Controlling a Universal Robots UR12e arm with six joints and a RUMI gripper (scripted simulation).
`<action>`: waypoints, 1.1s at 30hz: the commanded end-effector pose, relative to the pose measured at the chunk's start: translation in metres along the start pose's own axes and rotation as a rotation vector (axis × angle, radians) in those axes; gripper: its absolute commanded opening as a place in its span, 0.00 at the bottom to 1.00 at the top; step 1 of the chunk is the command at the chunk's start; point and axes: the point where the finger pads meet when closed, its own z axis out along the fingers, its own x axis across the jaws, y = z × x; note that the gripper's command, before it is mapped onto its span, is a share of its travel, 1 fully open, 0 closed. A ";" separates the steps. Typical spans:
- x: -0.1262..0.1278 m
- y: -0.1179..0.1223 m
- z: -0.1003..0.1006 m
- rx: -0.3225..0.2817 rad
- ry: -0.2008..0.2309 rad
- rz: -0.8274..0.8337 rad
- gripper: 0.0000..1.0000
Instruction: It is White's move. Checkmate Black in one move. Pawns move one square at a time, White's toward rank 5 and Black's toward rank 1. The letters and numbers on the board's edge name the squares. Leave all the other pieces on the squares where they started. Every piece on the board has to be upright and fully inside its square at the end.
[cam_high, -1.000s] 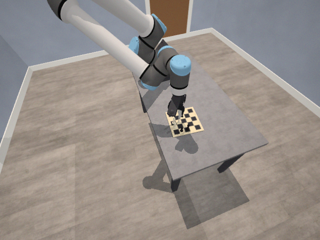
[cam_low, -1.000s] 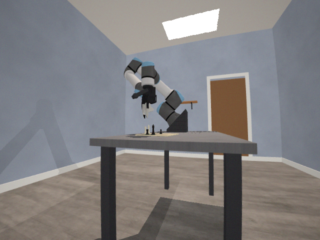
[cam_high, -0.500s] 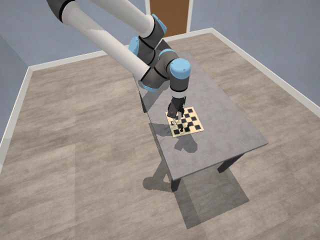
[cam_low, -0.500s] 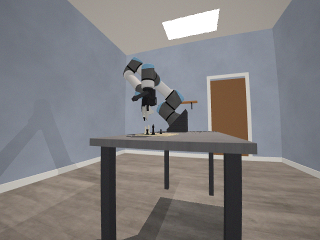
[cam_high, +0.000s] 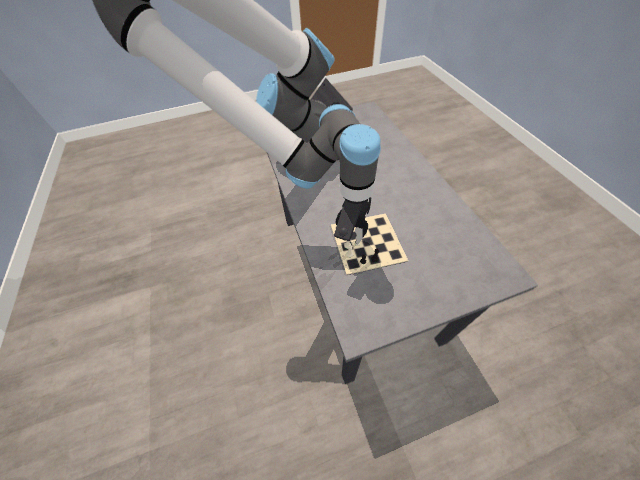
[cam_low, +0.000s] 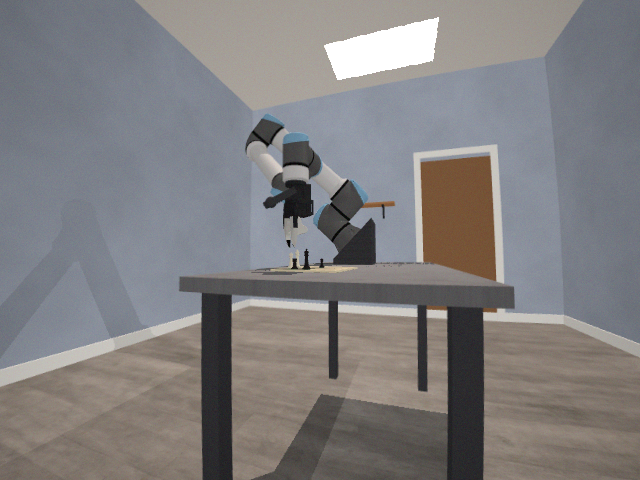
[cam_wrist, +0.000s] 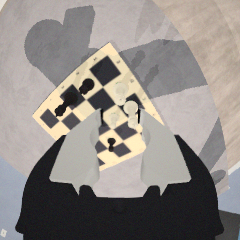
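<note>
Hovering gripper (cam_wrist: 119, 134), partly open and empty, above tall white piece (cam_wrist: 131, 112): light, rigid, tippy; best pinched mid-stem.

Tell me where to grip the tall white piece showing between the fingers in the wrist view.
Grip the white piece on its slim stem below the rounded head, coming straight down from above. It stands upright on the chessboard, and another white piece stands close beside it, so a side approach looks likely to knock that one. The gripper hangs above it, holding nothing.
</note>
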 end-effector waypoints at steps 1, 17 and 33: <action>0.000 0.000 0.004 0.001 -0.001 0.000 0.25; 0.000 0.000 0.010 0.001 -0.001 0.000 0.25; 0.000 0.000 0.010 0.001 -0.001 0.000 0.25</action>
